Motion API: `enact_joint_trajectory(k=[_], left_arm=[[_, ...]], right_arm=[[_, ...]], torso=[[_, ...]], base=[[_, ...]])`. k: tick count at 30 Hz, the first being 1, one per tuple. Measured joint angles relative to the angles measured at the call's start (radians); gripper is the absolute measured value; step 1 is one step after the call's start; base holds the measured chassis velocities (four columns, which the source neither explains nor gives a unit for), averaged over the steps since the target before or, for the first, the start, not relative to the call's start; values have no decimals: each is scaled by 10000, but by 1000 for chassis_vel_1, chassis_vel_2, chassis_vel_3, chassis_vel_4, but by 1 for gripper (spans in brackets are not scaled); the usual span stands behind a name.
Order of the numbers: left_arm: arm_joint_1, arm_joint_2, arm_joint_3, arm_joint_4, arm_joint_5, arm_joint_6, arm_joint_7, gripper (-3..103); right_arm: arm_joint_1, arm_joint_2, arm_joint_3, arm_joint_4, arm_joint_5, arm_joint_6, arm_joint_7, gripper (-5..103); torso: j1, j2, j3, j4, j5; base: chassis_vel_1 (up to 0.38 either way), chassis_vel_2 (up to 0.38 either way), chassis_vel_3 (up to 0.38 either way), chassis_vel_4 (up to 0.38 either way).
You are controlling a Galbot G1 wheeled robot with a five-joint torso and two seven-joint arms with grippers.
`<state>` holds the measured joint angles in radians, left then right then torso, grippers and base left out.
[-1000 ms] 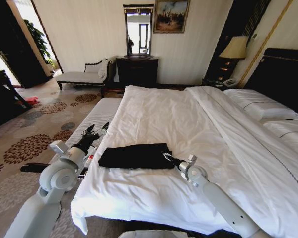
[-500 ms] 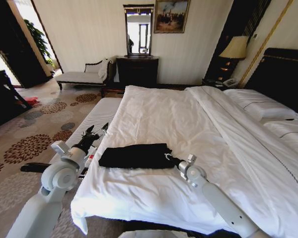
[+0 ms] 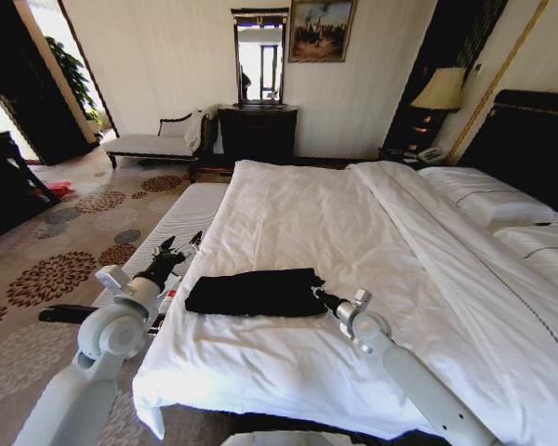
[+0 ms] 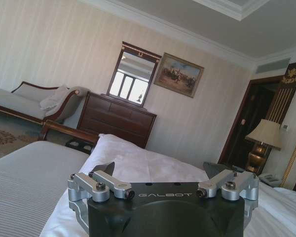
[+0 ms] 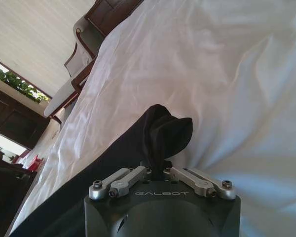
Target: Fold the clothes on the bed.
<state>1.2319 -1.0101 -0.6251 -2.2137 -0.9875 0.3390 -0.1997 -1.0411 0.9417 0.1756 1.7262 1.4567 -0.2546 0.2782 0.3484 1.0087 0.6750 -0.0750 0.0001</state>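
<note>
Head view, clothes (image 3: 256, 292): lay folded into a black band on the near left part of the bed (image 3: 353, 232).
Right gripper (image 3: 318, 295): sat at the band's right end, clenched on a bunched fold of the clothes (image 5: 160, 133).
Left gripper (image 3: 179, 246): hung off the bed's left edge, apart from the fabric, fingers (image 4: 104, 178) spread and released.
Far wall: dresser (image 3: 257, 132) with mirror (image 3: 259, 58).

Hotel bedroom: bed (image 3: 353, 223), chaise (image 3: 153, 141), dresser (image 3: 257, 132).
</note>
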Motion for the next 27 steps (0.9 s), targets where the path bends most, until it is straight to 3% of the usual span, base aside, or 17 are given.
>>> enact_joint_trajectory(k=[10, 16, 19, 27], left_arm=[[-51, 1, -30, 19, -4, 3, -117, 100], [-70, -43, -62, -46, -49, 33, -164, 100], [-137, -99, -86, -187, -196, 106, -265, 100], [-161, -209, -302, -607, -419, 197, -325, 100]], right_arm=[[-1018, -700, 1136, 818, 320, -22, 472, 3], [-1397, -1503, 1775, 895, 654, -102, 810, 3], [-1226, -1929, 1747, 802, 693, -109, 956, 3], [-557, -1714, 796, 1301, 458, -107, 1367, 3]], torso=[[0, 0, 0, -4, 0], [0, 0, 0, -4, -1], [0, 0, -1, -5, -1], [0, 0, 0, -1, -1]], base=[[0, 0, 0, 0], [0, 0, 0, 0], [0, 0, 0, 0], [0, 0, 0, 0]])
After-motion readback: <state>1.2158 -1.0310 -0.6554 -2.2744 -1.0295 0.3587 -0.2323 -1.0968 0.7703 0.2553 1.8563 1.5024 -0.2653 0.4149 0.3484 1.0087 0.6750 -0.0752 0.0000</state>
